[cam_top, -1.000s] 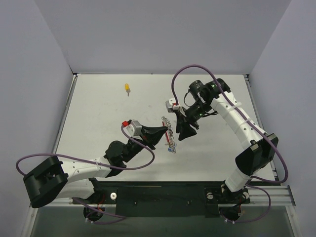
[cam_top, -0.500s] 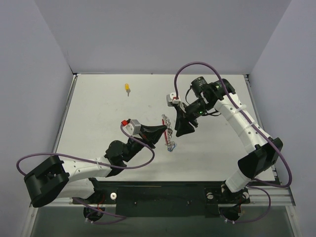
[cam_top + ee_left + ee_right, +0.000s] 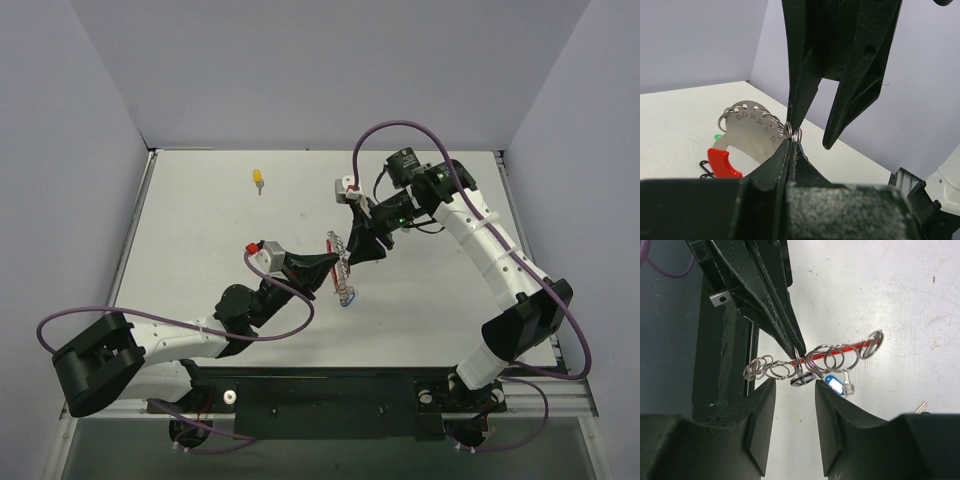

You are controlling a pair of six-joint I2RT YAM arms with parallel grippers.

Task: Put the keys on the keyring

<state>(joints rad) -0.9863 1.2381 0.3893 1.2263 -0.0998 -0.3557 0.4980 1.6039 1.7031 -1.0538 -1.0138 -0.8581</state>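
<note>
Black plastic fingers of the left gripper [image 3: 791,145] are clenched tip to tip on one thin wire loop of the keyring [image 3: 832,357], holding it above the middle of the white table [image 3: 200,230]. The right gripper [image 3: 795,384] is released, its two tapered black fingers standing apart with a clear gap; the left wrist view shows one finger tip touching the wire loops just beside the left gripper's tips, the other clear of them. The black-tagged key [image 3: 802,380] hangs in that gap, and contact with either finger cannot be confirmed. The blue-tagged key [image 3: 835,384] hangs just beside it. The keyring consists of a row of round silver wire loops, a straight bright red section and a flat, curved silver plate [image 3: 747,127] punched with holes and stamped with numerals. The yellow-tagged key [image 3: 258,179] lies well apart at the far left of the table. Compared with one second earlier, the right gripper has shifted slightly beside the keyring and its fingers have narrowed; the left gripper and the yellow-tagged key are unchanged.
</note>
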